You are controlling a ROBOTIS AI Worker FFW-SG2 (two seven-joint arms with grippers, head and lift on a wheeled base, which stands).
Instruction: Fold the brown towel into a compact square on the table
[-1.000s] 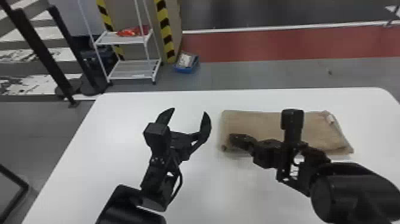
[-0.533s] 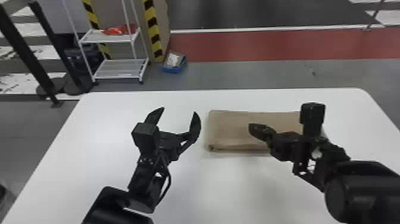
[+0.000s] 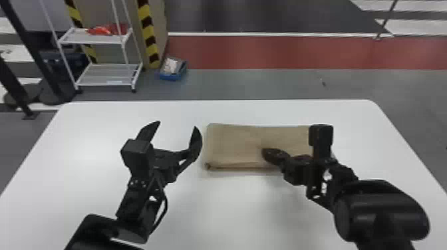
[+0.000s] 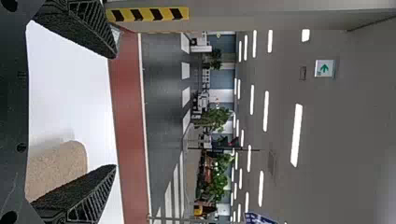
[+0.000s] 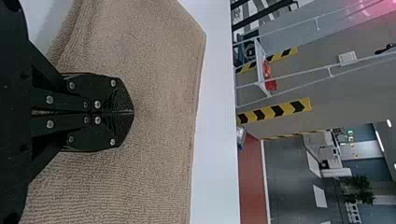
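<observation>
Right now, in the head view, I am seeing the towel (image 3: 232,146) lying on the bench (image 3: 246,206), folded into a flat oblong with its long sides running roughly along the bench's far edge. My left pincer (image 3: 177,126) is hovering just beside the towel's left end, fingers spread apart. My right pincer (image 3: 266,154) is pointing in over the towel from the right, its tip near the middle of the near long side. Past the bench, a white rack (image 3: 106,76) is standing to the left, with a blue box (image 3: 172,75) sitting beside it on the floor.

In the left wrist view, my left pincer (image 4: 115,111) is showing a wide gap between its two fingers, and a rounded corner of the towel is peeking out next to one of them.

In the right wrist view, my right pincer (image 5: 133,112) is keeping its fingers pressed together, with the ribbed cloth spreading around them. I am seeing nothing pinched between them, and I cannot tell whether the tips are touching the cloth.
</observation>
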